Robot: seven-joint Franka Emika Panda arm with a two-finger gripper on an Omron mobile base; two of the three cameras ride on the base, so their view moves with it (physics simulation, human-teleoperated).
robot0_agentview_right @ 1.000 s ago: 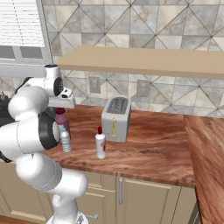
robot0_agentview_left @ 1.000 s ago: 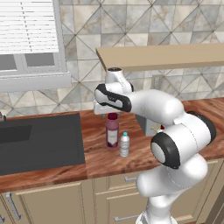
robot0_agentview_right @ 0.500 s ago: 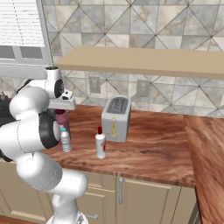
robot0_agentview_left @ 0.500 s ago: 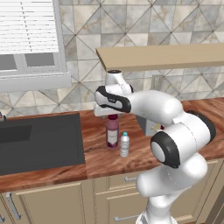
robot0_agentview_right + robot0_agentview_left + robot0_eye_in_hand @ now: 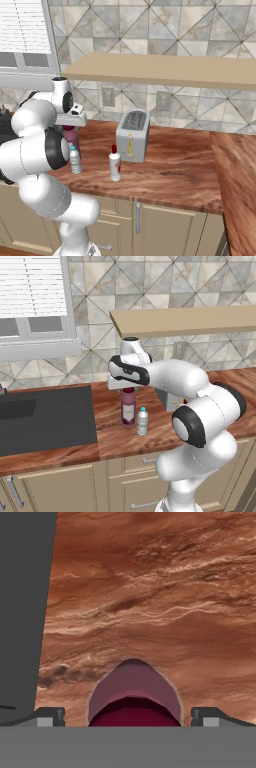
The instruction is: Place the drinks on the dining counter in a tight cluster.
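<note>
The wide dark-purple bottle (image 5: 128,409) (image 5: 72,138) with a maroon cap stands upright on the wood-grain counter, right of the sink. My gripper (image 5: 128,389) (image 5: 70,125) hangs open just over its cap. In the hand view the bottle's shoulder and cap (image 5: 134,693) sit centred between my gripper's (image 5: 134,716) two tips, with a gap on each side. The small clear bottle (image 5: 142,421) (image 5: 75,160) with a blue cap stands close beside it, nearer the front edge. The slim white bottle (image 5: 115,164) with a red cap stands by the toaster. The dining counter (image 5: 239,172) appears to be the wood slab at far right.
A dark sink (image 5: 42,417) lies left of the bottles. A silver toaster (image 5: 132,135) stands at the back of the counter. A pale wall shelf (image 5: 185,321) hangs above my arm. Cream cabinets sit below the counter's front edge.
My gripper has come down a little over the purple bottle's cap and stays open. The bottles have not moved.
</note>
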